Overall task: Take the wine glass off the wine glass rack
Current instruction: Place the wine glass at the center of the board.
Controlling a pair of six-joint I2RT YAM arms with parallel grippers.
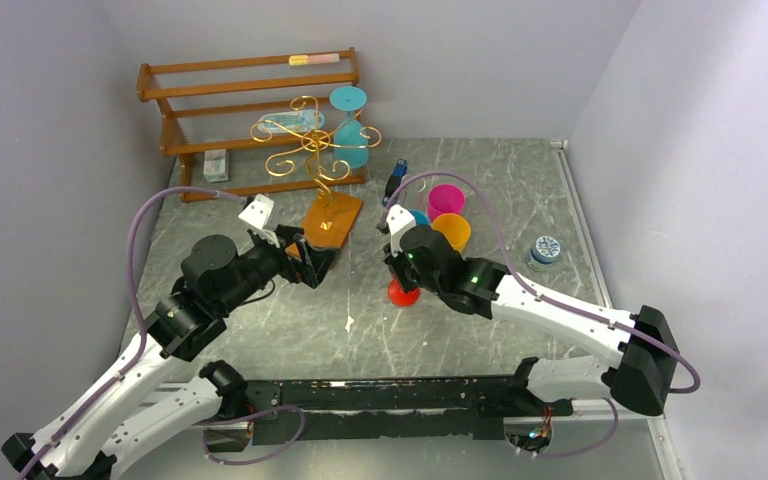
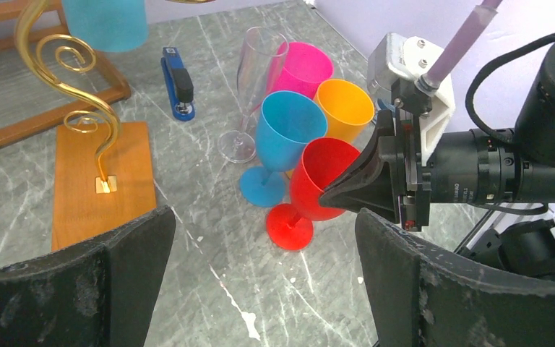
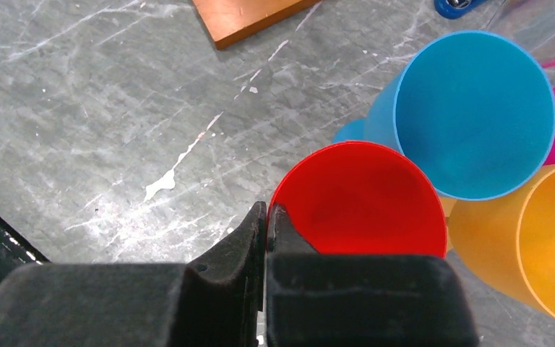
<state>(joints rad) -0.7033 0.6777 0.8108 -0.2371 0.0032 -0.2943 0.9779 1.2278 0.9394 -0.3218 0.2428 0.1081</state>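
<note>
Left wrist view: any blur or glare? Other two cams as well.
Left wrist: left fingers dark and soft at the bottom corners, blue glass sharp, clear flute faint against the table. Right wrist: right fingers blurred, filling the bottom; red glass crisp. Top external: even soft light, no hard glare; wine glass rack thin against the shelf behind.

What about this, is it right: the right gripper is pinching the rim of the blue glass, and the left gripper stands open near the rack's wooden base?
Wrong colour: the right gripper is pinching the rim of the red glass, as the right wrist view shows. The left gripper stands open near the rack's wooden base.
</note>
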